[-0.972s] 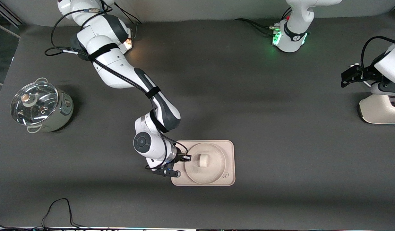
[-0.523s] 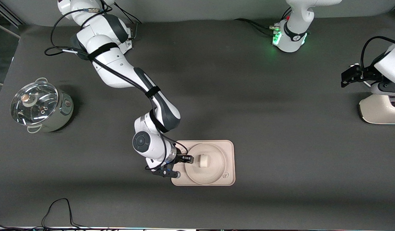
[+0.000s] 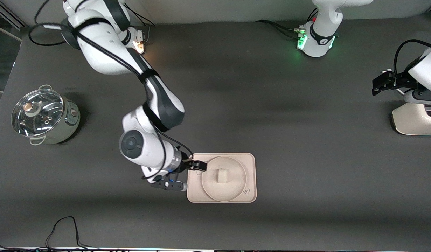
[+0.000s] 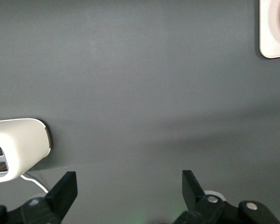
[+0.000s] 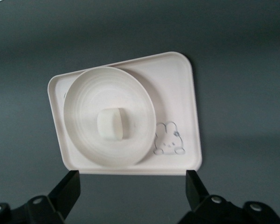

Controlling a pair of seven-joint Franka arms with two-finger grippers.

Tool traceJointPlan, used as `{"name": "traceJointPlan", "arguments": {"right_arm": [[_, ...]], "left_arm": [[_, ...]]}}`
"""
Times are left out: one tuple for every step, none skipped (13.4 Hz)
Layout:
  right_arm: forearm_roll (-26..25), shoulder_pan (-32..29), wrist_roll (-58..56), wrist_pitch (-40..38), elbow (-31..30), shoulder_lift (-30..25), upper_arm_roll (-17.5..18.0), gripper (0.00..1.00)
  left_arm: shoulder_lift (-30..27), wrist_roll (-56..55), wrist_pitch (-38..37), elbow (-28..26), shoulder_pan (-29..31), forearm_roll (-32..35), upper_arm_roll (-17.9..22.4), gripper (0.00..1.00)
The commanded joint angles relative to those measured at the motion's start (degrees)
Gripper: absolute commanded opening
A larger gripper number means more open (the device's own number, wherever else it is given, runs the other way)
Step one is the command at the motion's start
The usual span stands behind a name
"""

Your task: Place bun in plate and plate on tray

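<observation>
Bun (image 3: 222, 175) sits in the middle of the round plate (image 3: 233, 190), and plate rests on the rectangular tray (image 3: 251, 159), so you can judge both steps done. Right gripper (image 3: 195, 166) hovers over tray's edge toward the right arm's end, fingers apart, holding nothing. Left gripper (image 4: 129, 186) waits by a white appliance (image 3: 413, 119), fingers apart, empty. Only pulling away looks left.

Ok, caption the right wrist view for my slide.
Right gripper, jaws open, above the tray; plate sits on the tray with the bun in it.
</observation>
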Motion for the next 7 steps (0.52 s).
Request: {"name": "traceJointPlan", "arguments": {"right_arm": [[0.35,-3.03,0.24,-7.02,-9.48,-13.43,-1.11,1.00],[0.26,-4.87,-0.03,-9.13,-13.78,-18.71,-1.11,1.00],[0.17,-6.63,-0.30,-12.20,-16.52,-23.28,-1.11,1.00],[0.08,-8.30,-2.91,-15.27,-18.38,-27.07,-1.20,1.00],[-1.31,-9.97,-6.33,-18.26,-19.70,-30.42,-1.20,1.00],[-3.93,-11.64,-9.41,-20.03,-20.93,-33.49,-1.20,1.00],[-5.88,-13.40,-13.09,-21.18,-22.60,-36.14,-1.20,1.00]], "left_arm": [[-1.41,0.25,-0.27,-0.61,0.46,-0.22,-0.35,1.00],[-1.41,0.25,-0.27,-0.61,0.46,-0.22,-0.35,1.00],[-1.50,0.16,-0.27,-0.61,0.46,-0.22,-0.26,1.00],[-1.50,0.25,-0.18,-0.43,0.46,-0.22,-0.26,1.00],[-1.50,0.16,-0.18,-0.35,0.46,-0.22,-0.26,1.00],[-1.59,0.16,-0.18,-0.26,0.46,0.04,-0.26,1.00],[-1.85,0.16,-0.18,-0.34,0.46,0.30,-0.26,1.00]]}}
